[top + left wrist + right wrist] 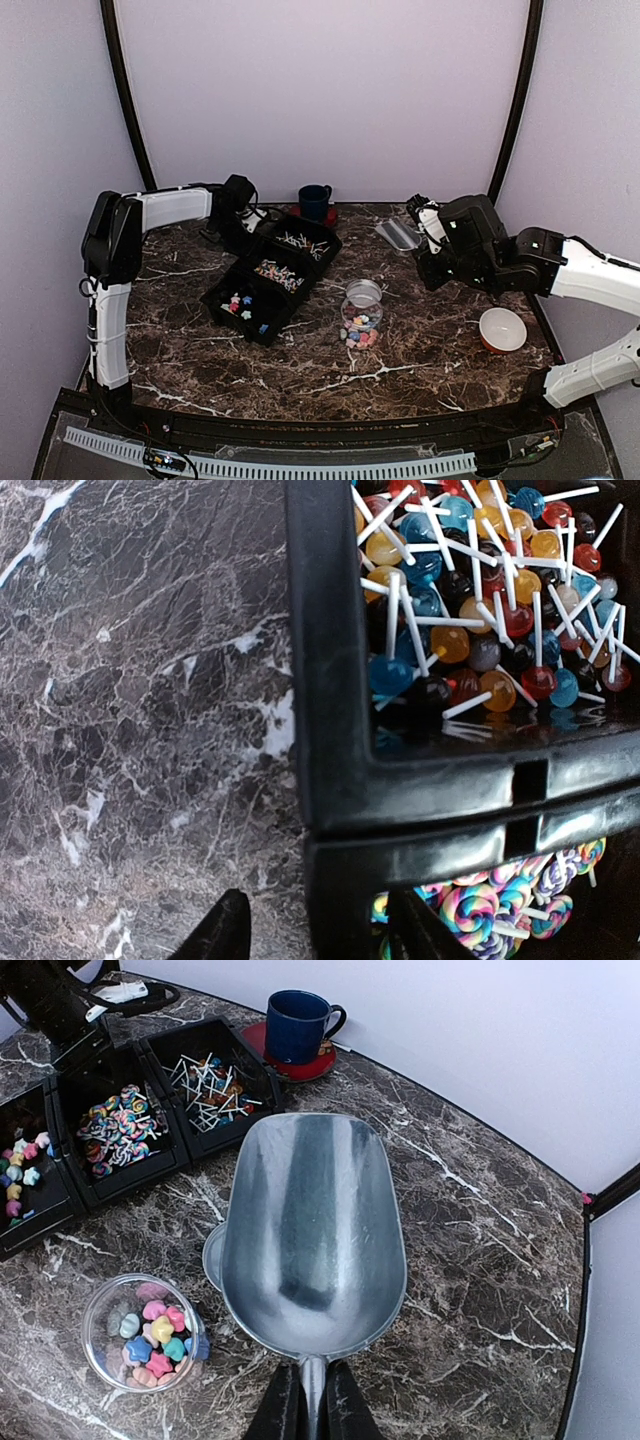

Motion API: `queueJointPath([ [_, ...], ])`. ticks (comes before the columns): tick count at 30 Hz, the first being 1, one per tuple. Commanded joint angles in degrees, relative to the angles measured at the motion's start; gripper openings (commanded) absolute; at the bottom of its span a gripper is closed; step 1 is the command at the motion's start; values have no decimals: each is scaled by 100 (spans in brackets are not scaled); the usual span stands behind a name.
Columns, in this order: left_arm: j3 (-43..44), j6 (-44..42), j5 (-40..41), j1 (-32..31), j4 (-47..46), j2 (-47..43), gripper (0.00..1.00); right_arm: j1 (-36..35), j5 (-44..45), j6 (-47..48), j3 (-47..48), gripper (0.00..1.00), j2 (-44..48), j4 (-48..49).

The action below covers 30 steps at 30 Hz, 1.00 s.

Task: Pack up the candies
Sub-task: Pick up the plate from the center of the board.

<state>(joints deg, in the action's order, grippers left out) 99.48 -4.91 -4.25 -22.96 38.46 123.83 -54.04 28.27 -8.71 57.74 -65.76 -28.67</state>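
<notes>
Top external view: the marble bench (430, 345) carries a black tray (335, 680), and the left hand (315, 932) sits partway along its left side; the fingers (228, 930) stand apart, astride the tray's outer wall, with bare marble showing between the outside one and the wall, so nothing is clamped. The right hand (314, 1410) is closed tight on the handle of a steel scoop (312, 1230); the scoop's long axis runs straight out ahead of that hand, mouth away from it, bowl empty. A clear jar (90, 1325) stands just left of that hand. The candies (155, 1335) part-fill the jar; the rest lie in the tray, ahead and to the left. The stick lollipops (470, 600) cross every which way, with no shared axis; the small pieces have no long axis. I'd judge this a refill step; next the scoop must dip into a tray compartment while the left hand steadies the wall.
</notes>
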Motion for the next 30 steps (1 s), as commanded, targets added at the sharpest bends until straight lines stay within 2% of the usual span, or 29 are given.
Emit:
queueJointPath([
  [1,178,-195,-174,84,284,9,44,33,-10,-45,5,0,5,274],
  [5,185,-194,-321,111,343,88,34,34,-52,-13,41,0,-45,301],
  [13,179,-147,-467,136,399,146,24,34,-111,-4,80,0,-80,293],
  [19,177,-80,-620,134,438,157,1,32,-200,46,120,0,-84,230],
  [23,197,96,-752,134,632,67,0,25,-391,159,274,0,-126,83],
  [30,-964,484,-978,134,161,-801,0,-215,-915,459,778,0,-374,-269],
])
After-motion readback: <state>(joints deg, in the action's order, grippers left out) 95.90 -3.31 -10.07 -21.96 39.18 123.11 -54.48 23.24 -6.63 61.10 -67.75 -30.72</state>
